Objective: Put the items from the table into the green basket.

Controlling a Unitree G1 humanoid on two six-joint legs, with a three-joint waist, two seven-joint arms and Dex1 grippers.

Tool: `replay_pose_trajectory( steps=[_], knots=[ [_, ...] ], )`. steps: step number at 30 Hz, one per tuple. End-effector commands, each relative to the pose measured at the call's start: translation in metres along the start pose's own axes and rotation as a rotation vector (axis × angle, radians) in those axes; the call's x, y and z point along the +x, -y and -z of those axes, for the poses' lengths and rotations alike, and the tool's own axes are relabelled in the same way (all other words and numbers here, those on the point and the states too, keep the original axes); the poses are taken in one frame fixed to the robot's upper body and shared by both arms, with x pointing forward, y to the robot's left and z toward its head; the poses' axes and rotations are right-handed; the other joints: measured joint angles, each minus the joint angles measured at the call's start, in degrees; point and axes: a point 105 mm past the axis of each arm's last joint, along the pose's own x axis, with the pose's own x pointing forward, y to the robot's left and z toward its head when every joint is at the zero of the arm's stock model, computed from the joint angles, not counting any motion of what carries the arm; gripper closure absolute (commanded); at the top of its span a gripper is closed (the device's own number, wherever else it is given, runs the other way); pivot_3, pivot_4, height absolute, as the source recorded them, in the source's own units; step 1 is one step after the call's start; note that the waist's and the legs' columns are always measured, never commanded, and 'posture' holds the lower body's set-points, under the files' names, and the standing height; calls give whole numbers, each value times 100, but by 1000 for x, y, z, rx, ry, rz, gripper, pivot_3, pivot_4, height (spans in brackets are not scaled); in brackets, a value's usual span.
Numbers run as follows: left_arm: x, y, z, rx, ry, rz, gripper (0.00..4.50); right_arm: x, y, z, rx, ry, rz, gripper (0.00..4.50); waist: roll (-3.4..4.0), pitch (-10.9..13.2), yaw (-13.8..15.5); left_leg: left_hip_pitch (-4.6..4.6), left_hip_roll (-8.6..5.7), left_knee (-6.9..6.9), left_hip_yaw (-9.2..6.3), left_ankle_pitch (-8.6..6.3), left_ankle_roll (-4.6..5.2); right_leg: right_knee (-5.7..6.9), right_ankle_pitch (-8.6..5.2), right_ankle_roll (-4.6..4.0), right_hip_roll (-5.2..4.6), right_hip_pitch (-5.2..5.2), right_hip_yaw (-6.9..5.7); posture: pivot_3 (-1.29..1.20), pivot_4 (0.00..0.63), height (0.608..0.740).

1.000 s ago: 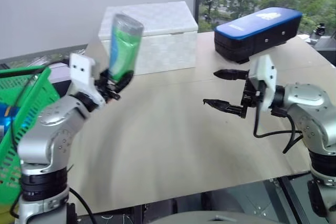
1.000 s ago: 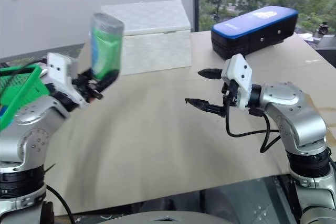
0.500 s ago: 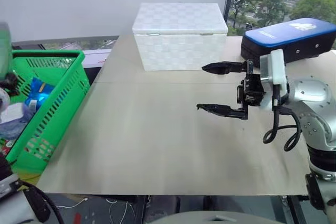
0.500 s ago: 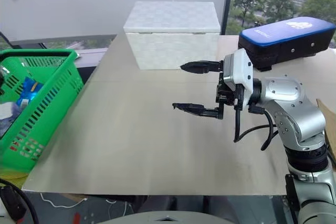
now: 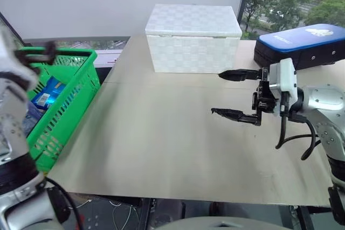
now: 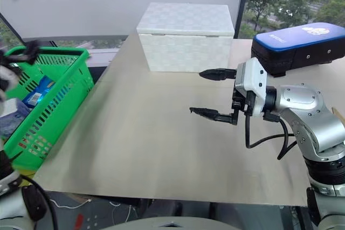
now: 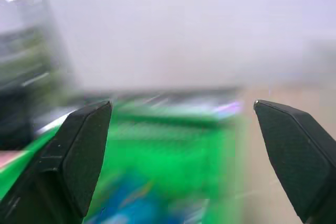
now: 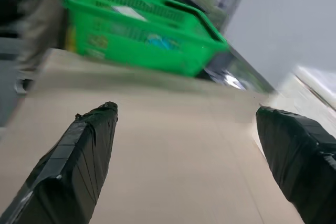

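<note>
green plastic, the basket (image 5: 64,106), stands at your left, just beside the left edge of the table (image 5: 161,144) in the left eye view. inside it you see a blue packet (image 5: 47,91) behind the lattice wall. your left arm is a blur at the far left, raised over the basket rim. on the far part of the table stands the white checkered box (image 5: 195,39), and to its right the blue-topped black case (image 5: 304,44). your right gripper (image 5: 237,94) hangs over the beige top in front of the case, pointing toward the basket, its two black fingers wide apart, one above the other, with nothing between them.

in the right eye view you see the same order: basket (image 6: 48,106) at the left, white box (image 6: 187,36) at the back, case (image 6: 299,47) at the right, and the right gripper (image 6: 214,93) spread and empty above the bare wood.

in the left wrist view your left gripper (image 7: 184,145) has its fingers (image 7: 79,156) far apart and holds nothing; below them there is blurred green of the basket (image 7: 173,156) with something blue in it.

in the right wrist view the fingers (image 8: 79,161) also stand wide apart over the table (image 8: 173,171), and the green basket (image 8: 142,30) lies beyond the table edge, with packets inside that are too blurred to name.
</note>
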Motion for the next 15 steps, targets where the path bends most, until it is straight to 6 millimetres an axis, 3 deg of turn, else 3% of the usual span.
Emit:
replay_pose_trajectory(
  steps=[1,3,6,11,15],
  knots=[
    [-7,72,12,-87,-34,350,23,-14,9,11,17,-68,157,0,5,-5,-39,1,-1,0,2,0,0,2,0,0,0,0,2,95,0,740],
    [-21,104,25,-184,-81,523,23,-24,3,26,55,-133,193,0,11,-10,-132,3,0,-3,10,-2,4,2,0,0,2,0,6,43,4,740],
    [-44,117,56,-212,-195,600,23,-45,-8,45,105,-222,254,0,18,-9,-332,3,7,-6,17,-8,15,-1,-1,-1,10,-4,11,17,11,740],
    [-76,110,88,-191,-330,605,23,-69,-17,55,145,-284,336,0,45,12,-638,26,28,-9,33,-24,43,-6,-5,-1,37,33,23,-20,25,740],
    [-86,96,100,-166,-377,569,23,-85,-18,63,162,-326,397,0,94,64,-704,174,52,-32,56,-25,46,-67,-37,9,83,203,16,-22,34,740]
  ],
)
